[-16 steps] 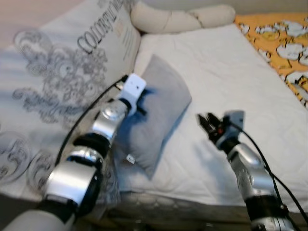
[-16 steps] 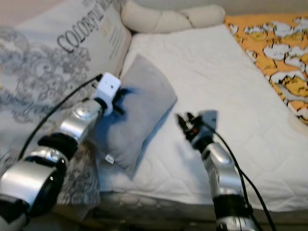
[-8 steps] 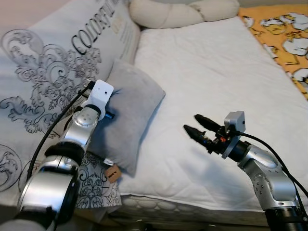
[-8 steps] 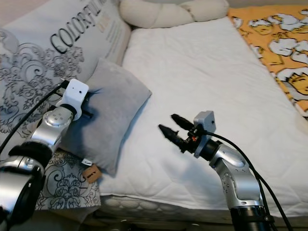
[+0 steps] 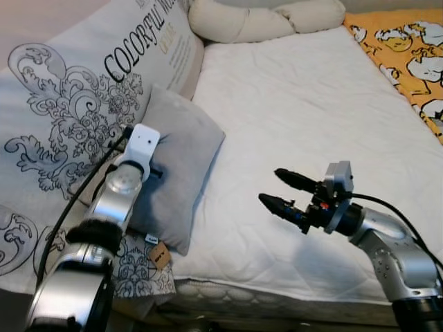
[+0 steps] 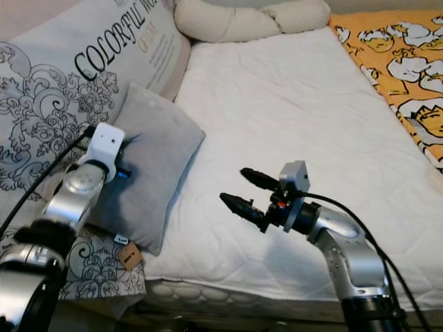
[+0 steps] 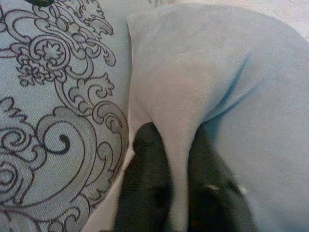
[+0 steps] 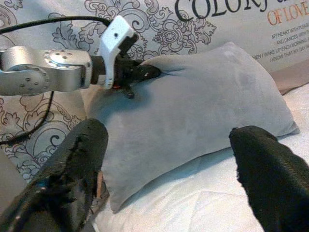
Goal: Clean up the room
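A grey pillow [image 5: 176, 162] lies at the left side of the white mattress [image 5: 311, 104], leaning against a large patterned cushion [image 5: 69, 117]. My left gripper [image 7: 178, 193] is shut on a fold of the pillow's edge, and the fabric is pinched between its black fingers [image 7: 149, 193]. From the right wrist view I see that gripper [image 8: 145, 72] biting into the pillow's upper edge. My right gripper [image 5: 270, 187] hovers open well above the mattress, right of the pillow, its fingertips pointing toward it with nothing between them.
A cream knotted bolster [image 5: 263, 21] lies across the head of the bed. An orange printed blanket [image 5: 408, 48] covers the far right. A brown tag [image 5: 159, 256] hangs from the pillow's near corner, by the mattress's front edge [image 5: 277, 297].
The camera has shifted. The left gripper has drawn the grey pillow leftward against the patterned cushion. The right gripper has swung to point left toward the pillow, fingers spread.
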You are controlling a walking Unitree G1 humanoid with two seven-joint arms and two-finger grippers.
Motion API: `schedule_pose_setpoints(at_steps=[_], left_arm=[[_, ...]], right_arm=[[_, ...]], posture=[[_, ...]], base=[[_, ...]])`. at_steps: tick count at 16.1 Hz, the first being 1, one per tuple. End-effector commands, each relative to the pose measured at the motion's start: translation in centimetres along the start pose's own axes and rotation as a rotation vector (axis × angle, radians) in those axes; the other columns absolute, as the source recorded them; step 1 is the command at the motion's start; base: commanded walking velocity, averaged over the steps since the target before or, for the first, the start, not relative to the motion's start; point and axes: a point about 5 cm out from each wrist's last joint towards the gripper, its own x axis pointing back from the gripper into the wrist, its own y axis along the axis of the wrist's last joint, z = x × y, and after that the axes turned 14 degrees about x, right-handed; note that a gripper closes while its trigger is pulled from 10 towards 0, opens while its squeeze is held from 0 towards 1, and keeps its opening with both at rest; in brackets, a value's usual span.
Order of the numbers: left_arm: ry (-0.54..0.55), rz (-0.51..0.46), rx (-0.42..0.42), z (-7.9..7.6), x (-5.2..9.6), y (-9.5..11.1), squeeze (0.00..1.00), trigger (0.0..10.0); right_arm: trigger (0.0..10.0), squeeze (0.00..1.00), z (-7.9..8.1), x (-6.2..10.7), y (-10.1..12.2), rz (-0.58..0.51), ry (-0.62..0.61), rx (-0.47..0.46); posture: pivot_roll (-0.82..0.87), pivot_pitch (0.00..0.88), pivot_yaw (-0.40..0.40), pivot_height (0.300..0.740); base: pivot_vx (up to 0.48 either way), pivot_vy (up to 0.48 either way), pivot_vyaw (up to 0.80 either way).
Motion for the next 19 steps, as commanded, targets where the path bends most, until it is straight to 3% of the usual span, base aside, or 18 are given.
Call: schedule_pose_setpoints(at_steps=[1,5,7,9,10,12,13,14,16,17,19], left_arm=[[0.006,-0.033,0.014,1.0,0.1,0.6,1.0,10.0],[-0.218,-0.282,0.384,0.2,2.5,3.9,1.0,10.0],[-0.283,-0.331,0.37,-0.3,3.7,4.8,1.0,10.0],[-0.327,-0.362,0.356,-1.1,6.0,5.4,0.98,10.0],[-0.267,-0.355,0.362,-1.0,7.3,4.9,0.93,10.0],[-0.201,-0.33,0.388,-0.2,8.0,4.0,0.93,10.0],[-0.162,-0.312,0.392,0.8,8.2,3.4,0.86,10.0],[-0.131,-0.297,0.381,1.5,8.3,3.1,0.86,10.0],[-0.112,-0.249,0.396,1.8,8.9,2.4,0.87,10.0],[-0.09,-0.196,0.397,1.9,9.3,1.3,0.87,10.0],[-0.075,-0.144,0.395,1.6,9.5,0.0,0.87,10.0]], right_arm=[[10.0,1.0,0.2,-0.3,0.4,-0.025,0.01,0.003],[10.0,1.0,1.0,0.1,0.3,-0.048,-0.059,-0.037],[10.0,1.0,0.7,0.3,0.8,-0.107,-0.175,-0.057],[10.0,1.0,-0.1,0.9,1.3,-0.165,-0.428,-0.145],[10.0,1.0,-0.6,0.6,0.1,-0.068,-0.554,-0.188],[10.0,1.0,-0.7,0.3,-0.1,-0.067,-0.626,-0.239],[10.0,1.0,-0.7,0.0,-0.1,-0.045,-0.67,-0.22],[10.0,1.0,-0.7,0.0,-0.1,-0.042,-0.713,-0.206],[10.0,1.0,-0.9,0.5,-0.6,0.005,-0.798,-0.24],[10.0,1.0,-0.7,0.7,-1.1,0.072,-0.833,-0.191],[10.0,1.0,-0.4,0.7,-1.3,0.103,-0.829,-0.162]], posture=[[-0.04,0.0,0.172,0.74],[-0.03,0.0,0.13,0.74],[-0.02,0.0,0.118,0.74],[0.0,0.0,0.08,0.74],[0.02,0.0,0.054,0.74],[0.02,0.0,0.04,0.74],[0.02,0.0,0.04,0.74],[0.02,0.0,0.045,0.74],[0.01,0.0,0.051,0.74],[0.0,0.0,0.056,0.74],[-0.01,0.0,0.058,0.74]], base=[[0.0,0.0,0.0],[0.0,0.0,0.0],[0.0,0.0,0.0],[0.0,0.0,0.0],[0.0,-0.296,0.0],[0.0,-0.45,0.0],[0.0,-0.48,0.0],[0.0,-0.48,0.0],[0.0,-0.48,0.0],[0.0,-0.48,0.0],[0.0,-0.48,0.0]])
